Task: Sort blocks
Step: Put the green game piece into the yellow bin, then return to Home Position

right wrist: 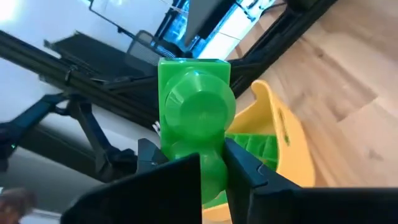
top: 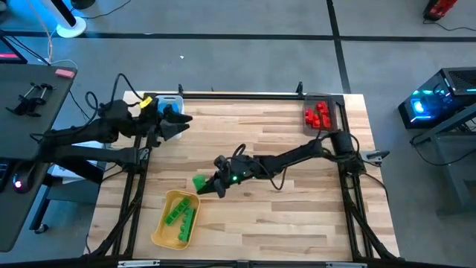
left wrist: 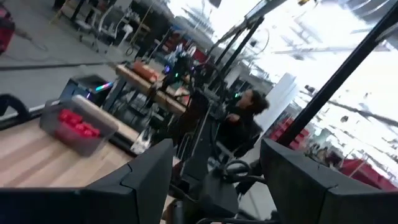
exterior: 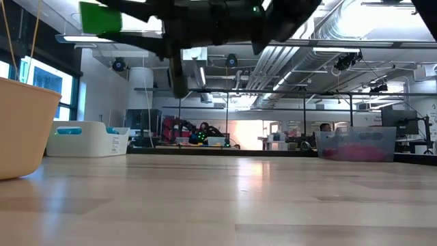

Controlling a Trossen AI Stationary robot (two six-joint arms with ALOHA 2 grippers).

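Item one: the right gripper (top: 210,185), reached out across the wooden table (top: 282,216) toward its left side. We find its jaws closed tight on a green block (top: 201,182), which it holds clear of the table just beside the upper rim of the yellow tray (top: 162,231). In the right wrist view we see the block's round stud facing the camera, pinched between the two dark fingers (right wrist: 155,186), with the yellow tray below and beyond it. In the low view the same block (exterior: 100,17) hangs high above the tabletop.

Item two: the yellow tray, near the front left of the table. We count two green blocks (top: 181,214) lying inside it.

Item three: the grey tray (top: 338,112), at the far right corner of the table. It holds a cluster of red blocks (top: 318,115); the left wrist view shows them too (left wrist: 78,123).

Item four: the white tray (top: 176,100), at the far left corner. We can make out something blue in it, but cannot tell what.

Item five: the left gripper (top: 186,119), moving beside the white tray at the far left. Its jaws stand apart and we see nothing between them.

Item six: a seated person (left wrist: 245,118) in the room beyond the table, seen in the left wrist view.
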